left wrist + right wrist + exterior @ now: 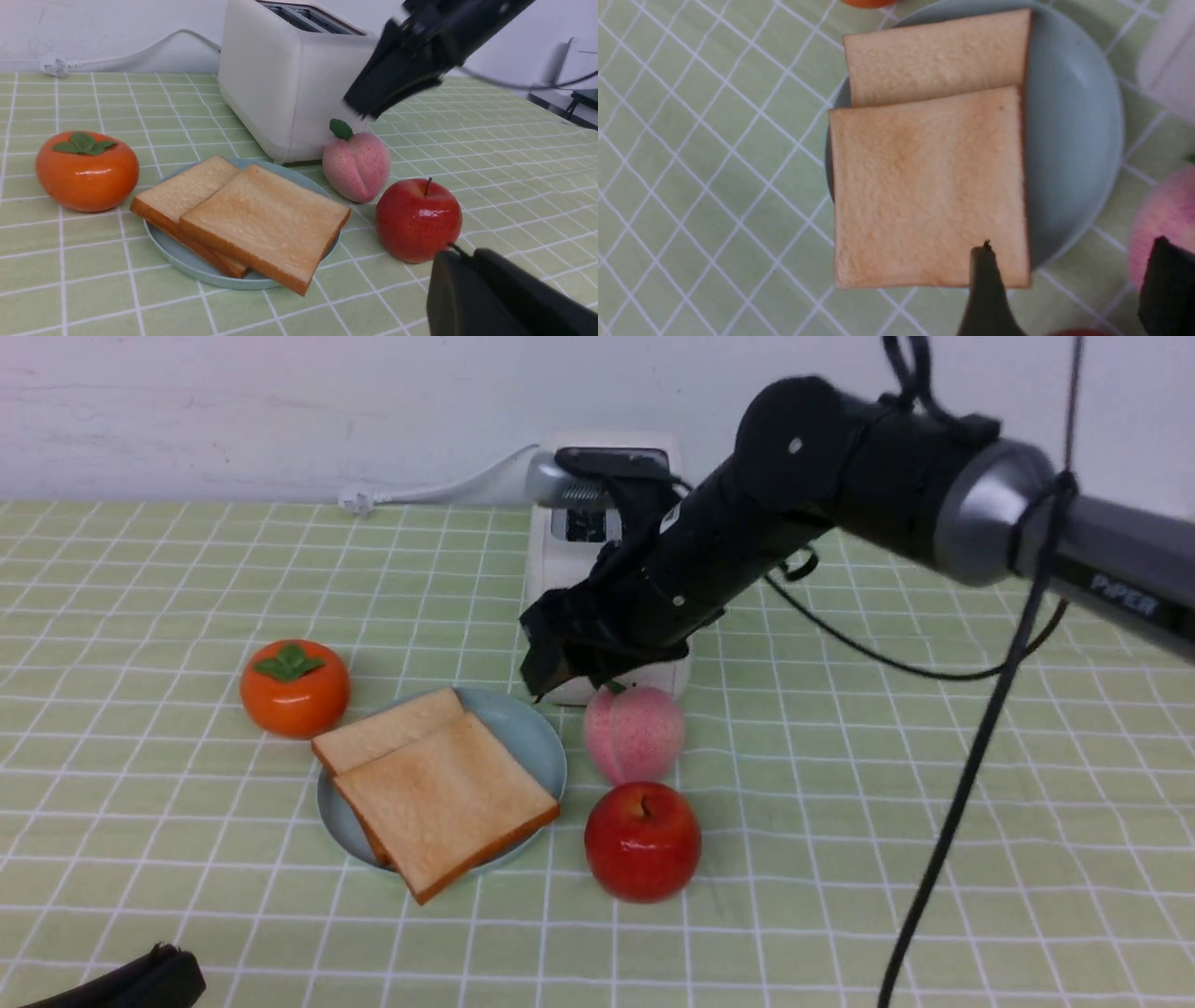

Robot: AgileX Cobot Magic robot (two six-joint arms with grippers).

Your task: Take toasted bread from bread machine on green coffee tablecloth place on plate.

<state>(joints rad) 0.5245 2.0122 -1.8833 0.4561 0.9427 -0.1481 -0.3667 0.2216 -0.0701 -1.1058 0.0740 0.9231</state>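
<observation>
The toasted bread (439,793) is out of the machine. Both slices lie flat on the plate (537,737), about the middle of the worktop and somewhat toward its near edge. The upper slice overlaps the lower, and its near corner juts past the plate's rim. The lower slice pokes out on the left-edge side. The bread machine (560,569) stands just behind the plate, toward the far edge. In the left wrist view its slots look dark and empty.

The right hand (551,667) hangs above the plate's far rim, in front of the machine. Its fingers (985,289) are spread apart with nothing between them. The left hand (140,980) is raised at the near left corner. Its fingers are nearly closed.

On the green coffee tablecloth (187,569), a persimmon (294,689) sits just beside the plate on the left-edge side. A peach (633,733) and an apple (642,840) sit on the right-edge side, the peach close to the machine's foot.

I judge the placing step complete and the task all but finished. What remains is to take the right arm clear. That calls for a lift straight up before any sideways travel. This keeps the spread fingers from catching the overhanging upper slice, knocking the peach or brushing the machine's face.
</observation>
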